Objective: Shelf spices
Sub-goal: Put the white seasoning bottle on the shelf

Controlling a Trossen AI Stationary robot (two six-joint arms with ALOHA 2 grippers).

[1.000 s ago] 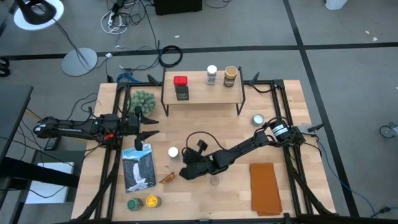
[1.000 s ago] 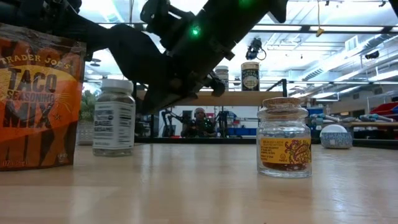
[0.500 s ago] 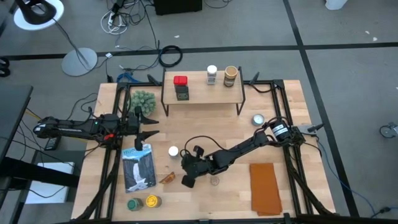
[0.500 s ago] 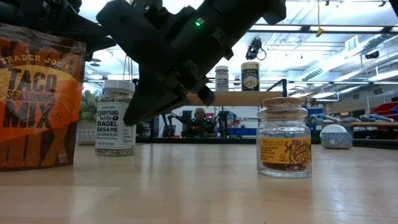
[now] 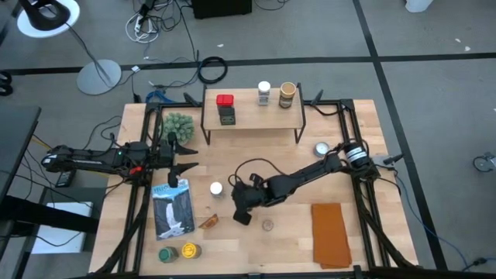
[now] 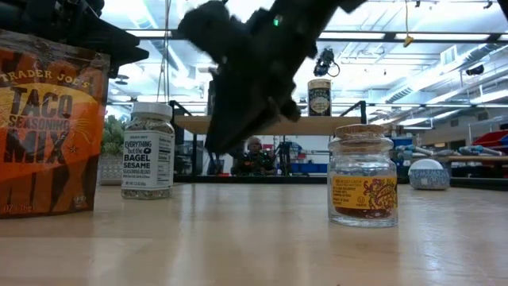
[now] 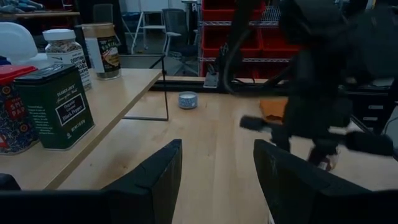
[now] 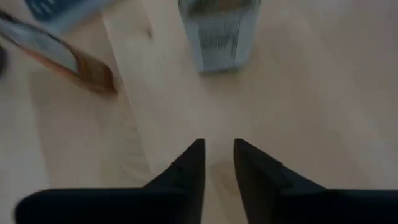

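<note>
Right hand (image 5: 242,211): at mid-surface above bare wood, fingers close together with only a narrow gap between them, holding nothing; the right wrist view shows its tips pointing down at the surface with the bagel-seasoning jar (image 8: 219,31) just beyond. Left hand (image 5: 184,165): parked at the left side beside the fuzzy plant ball (image 5: 177,125), fingers spread apart, empty.

Step in hand, as judged: approach to one of the loose jars. To do it well, the right hand needs to open wider than the jar body, settle squarely around the sides below the lid, and lift straight up so the neighbouring packet is not knocked over.

Shelf (image 5: 252,116): one, at the far middle of the surface. On it, four spices: red-lidded tin (image 5: 225,100) and dark green tin (image 5: 227,115) at its left, white-lidded jar (image 5: 264,92) and brown-lidded jar (image 5: 287,93) at its right.

Off the shelf, counted:
- white-lidded bagel-seasoning jar (image 5: 215,189), one, left of the right hand;
- cork-topped glass jar (image 5: 267,225), one, near side of the right hand;
- orange taco-mix packet (image 5: 208,222), one;
- blue-grey picture book or magazine, one;
- green-lidded tin (image 5: 166,254) and yellow-lidded tin (image 5: 188,250), one each, near left corner.

Other: round silvery tin (image 5: 321,148), one; orange cloth (image 5: 331,234), one.
</note>
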